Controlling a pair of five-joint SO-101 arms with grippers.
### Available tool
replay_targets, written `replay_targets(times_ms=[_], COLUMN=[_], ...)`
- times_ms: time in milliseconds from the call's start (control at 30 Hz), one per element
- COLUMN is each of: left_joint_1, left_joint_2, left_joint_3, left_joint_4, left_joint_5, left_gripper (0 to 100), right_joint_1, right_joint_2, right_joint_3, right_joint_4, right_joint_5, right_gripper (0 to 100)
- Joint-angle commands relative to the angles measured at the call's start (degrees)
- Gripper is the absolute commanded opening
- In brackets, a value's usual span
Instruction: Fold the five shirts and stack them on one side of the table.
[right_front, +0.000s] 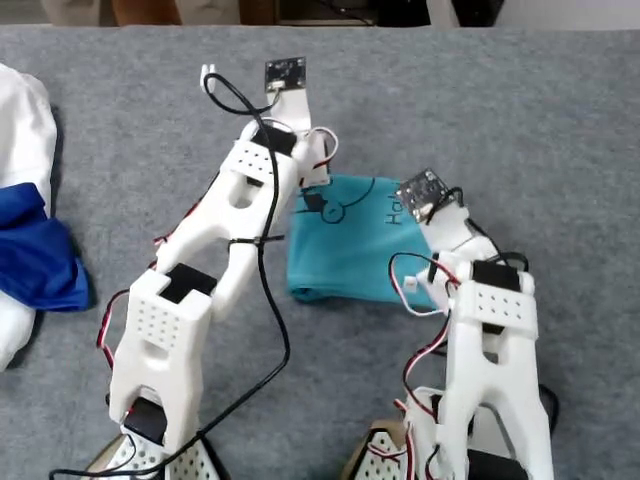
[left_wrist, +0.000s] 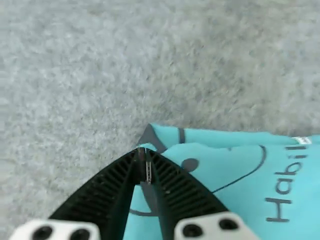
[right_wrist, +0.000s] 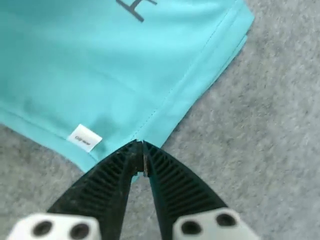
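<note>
A teal shirt (right_front: 345, 245) with dark print lies folded on the grey table, between the two arms. My left gripper (left_wrist: 143, 161) is shut on the shirt's (left_wrist: 240, 170) far left corner, where the fabric is pinched between the black fingertips; in the high view it (right_front: 314, 190) sits at that corner. My right gripper (right_wrist: 142, 150) is shut on the shirt's (right_wrist: 100, 65) hemmed right edge, close to a small white label (right_wrist: 84, 138). From above, the right gripper (right_front: 435, 240) is partly hidden under its own wrist.
A white shirt (right_front: 25, 130) and a crumpled blue shirt (right_front: 35, 250) lie heaped at the table's left edge. Grey felt (right_front: 520, 120) stretches bare to the right and behind the arms. A black cable (right_front: 270, 290) trails along the left arm.
</note>
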Motion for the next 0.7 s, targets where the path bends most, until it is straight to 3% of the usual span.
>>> replay_targets(times_ms=[0, 167, 400, 667], left_joint_1=[1.2, 1.3, 4.9, 4.7], left_joint_2=[-0.7, -0.7, -0.7, 2.2], left_joint_3=[-5.5, -6.0, -13.0, -16.9], left_joint_4=[2.2, 3.6, 16.3, 18.5], left_joint_5=[0.3, 0.3, -1.5, -1.8], left_gripper=[2, 2, 2, 2], right_joint_1=[0.4, 0.4, 0.7, 0.7], right_joint_2=[-1.8, -1.7, 5.5, 8.1], right_joint_3=[2.0, 3.6, 1.5, 0.5], right_joint_4=[-2.8, -4.7, -6.4, -6.5], right_joint_5=[0.5, 0.5, 0.3, 0.3], right_gripper=[0.7, 0.7, 0.6, 0.6])
